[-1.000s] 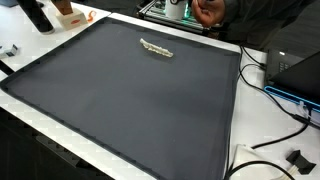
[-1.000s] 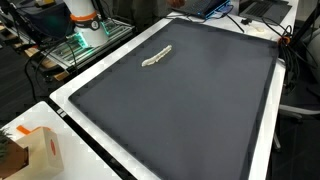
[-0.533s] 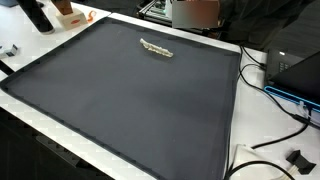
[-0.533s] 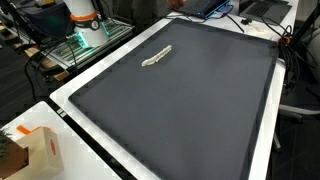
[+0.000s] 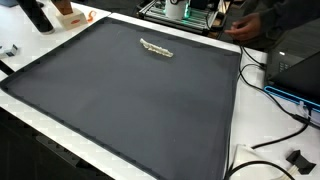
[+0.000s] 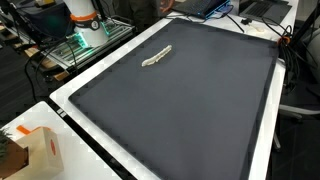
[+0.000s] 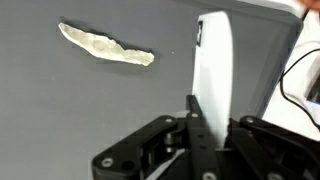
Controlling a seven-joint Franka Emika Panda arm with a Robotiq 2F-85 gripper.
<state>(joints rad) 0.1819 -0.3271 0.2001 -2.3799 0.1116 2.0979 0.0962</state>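
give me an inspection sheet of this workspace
surface: dark mat lying flat on a white table
job's things: pale strip on the mat near one edge, nothing touching it
clutter: box on a table corner; black clip off the mat
grippers: claw over the mat beside the strip, apart from it; shut
cables: black cables on the table by a laptop
surroundings: person behind the table
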